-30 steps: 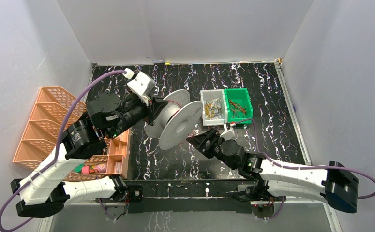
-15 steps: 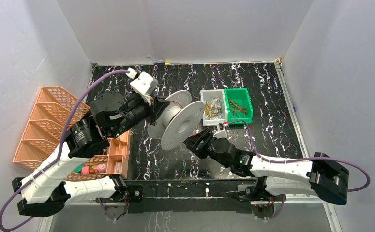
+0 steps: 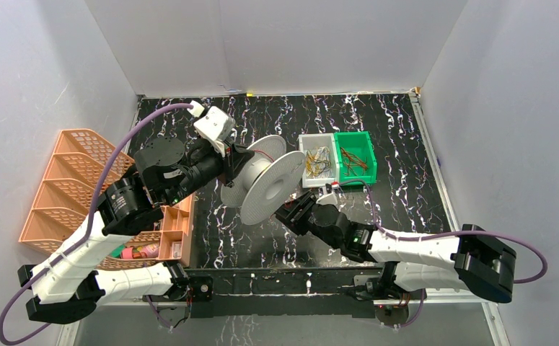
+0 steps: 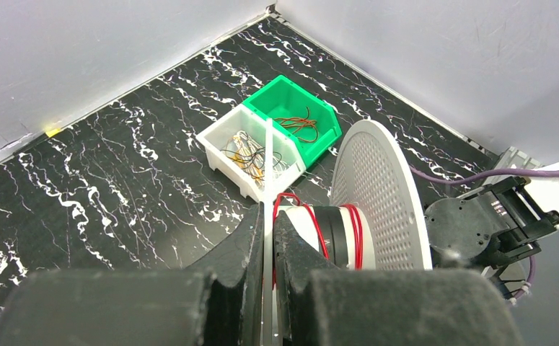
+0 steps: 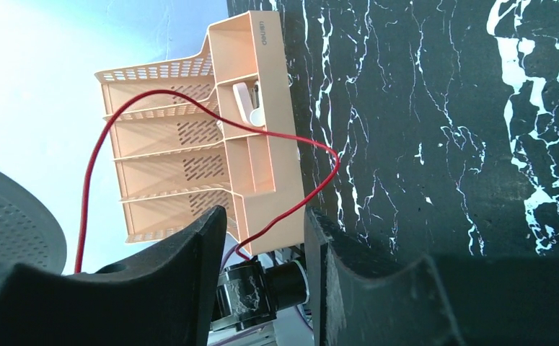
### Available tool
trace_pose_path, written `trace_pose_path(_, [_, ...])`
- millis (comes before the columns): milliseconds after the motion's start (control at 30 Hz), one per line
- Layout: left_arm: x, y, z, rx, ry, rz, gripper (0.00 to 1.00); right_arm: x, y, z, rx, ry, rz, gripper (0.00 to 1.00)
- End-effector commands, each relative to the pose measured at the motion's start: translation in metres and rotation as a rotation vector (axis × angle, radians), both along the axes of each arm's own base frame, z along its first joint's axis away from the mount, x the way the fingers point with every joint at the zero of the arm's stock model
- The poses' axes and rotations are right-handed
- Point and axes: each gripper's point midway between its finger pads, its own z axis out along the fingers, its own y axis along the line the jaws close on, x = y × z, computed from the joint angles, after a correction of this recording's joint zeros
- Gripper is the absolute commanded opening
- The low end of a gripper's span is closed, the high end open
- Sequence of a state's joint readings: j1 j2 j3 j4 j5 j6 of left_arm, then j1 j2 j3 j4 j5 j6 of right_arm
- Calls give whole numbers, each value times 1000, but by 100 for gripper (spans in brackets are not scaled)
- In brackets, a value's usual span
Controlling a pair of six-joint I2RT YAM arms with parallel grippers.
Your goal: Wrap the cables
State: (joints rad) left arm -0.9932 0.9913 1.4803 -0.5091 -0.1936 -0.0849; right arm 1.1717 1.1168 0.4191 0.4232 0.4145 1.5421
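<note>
A white spool (image 3: 265, 184) with perforated flanges is held above the table. My left gripper (image 3: 234, 167) is shut on its thin near flange, which stands edge-on between the fingers in the left wrist view (image 4: 267, 231). The red cable (image 4: 353, 231) makes a few turns round the spool's core. My right gripper (image 3: 288, 214) is just below and right of the spool, open. In the right wrist view a loose loop of the red cable (image 5: 153, 91) runs from the spool side down into the gap between the open jaws (image 5: 265, 238), not pinched.
An orange desk organiser (image 3: 74, 180) stands at the left edge and also shows in the right wrist view (image 5: 190, 166). A white bin (image 3: 317, 160) with gold wires and a green bin (image 3: 355, 155) with brownish wires sit behind the spool.
My right gripper has moved left and closer under the spool. The left gripper has shifted the spool slightly right, then held still.
</note>
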Motion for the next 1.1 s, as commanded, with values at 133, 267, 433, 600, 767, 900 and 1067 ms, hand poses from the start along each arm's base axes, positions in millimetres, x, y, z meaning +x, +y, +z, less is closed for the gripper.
trace_pose_path(133, [-5, 0, 32, -119, -50, -16, 0, 7, 11, 33, 111, -24, -13, 42])
trace_pose_path(267, [-5, 1, 30, -115, -49, -12, 0, 7, 9, 33, 105, -31, -14, 24])
trace_pose_path(433, [3, 4, 31, -131, -48, 45, 0, 1, 5, 30, 83, -53, 17, 0])
trace_pose_path(600, [20, 12, 33, -162, -38, 160, 0, -14, 1, 17, 19, -86, 104, 0])
trace_pose_path(767, [39, 26, 33, -205, -37, 318, 0, -33, 4, 2, -53, -163, 252, 0])
trace_pose_path(900, [54, 41, 33, -227, -45, 457, 0, -54, 13, -2, -90, -235, 402, 0])
trace_pose_path(1067, [72, 66, 28, -202, -63, 672, 0, -84, 31, -6, -160, -326, 620, 0])
